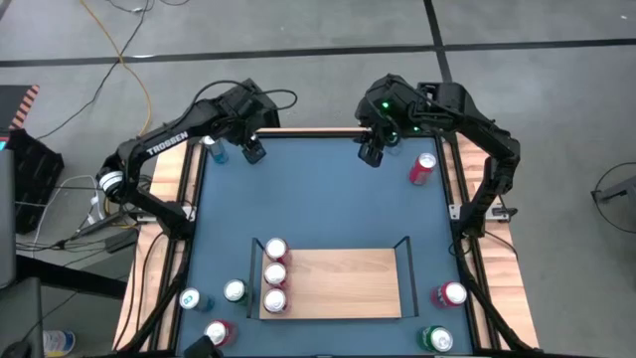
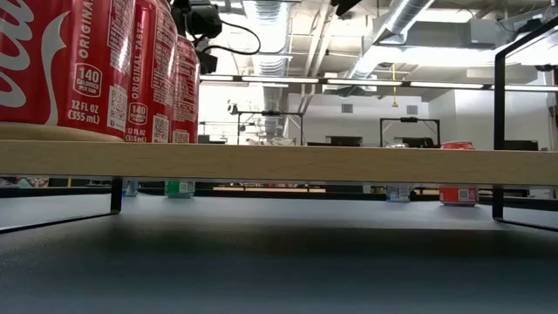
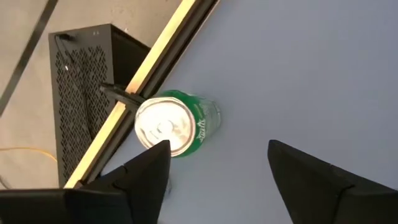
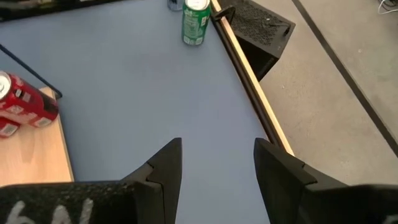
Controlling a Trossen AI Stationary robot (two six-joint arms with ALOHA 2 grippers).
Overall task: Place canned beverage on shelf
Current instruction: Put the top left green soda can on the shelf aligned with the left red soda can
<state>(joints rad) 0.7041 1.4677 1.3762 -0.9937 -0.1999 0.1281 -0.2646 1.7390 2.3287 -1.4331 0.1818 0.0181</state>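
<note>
Overhead, left gripper (image 1: pixel 255 152) open, empty; right gripper (image 1: pixel 371 154) open (shelf (image 1: pixel 338 283) three cans).

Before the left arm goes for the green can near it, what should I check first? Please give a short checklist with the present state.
1. Left gripper open and empty: ok.
2. Green can standing upright: ok.
3. Green can centred between the fingers: not ok; it stands ahead of one finger, off to the side.
4. Free room on the shelf: ok; three red cans fill only one end.
5. Right gripper out of the way: ok; open, empty, apart from the left one.
6. Can clear of the table's edge strip: cannot tell.
</note>
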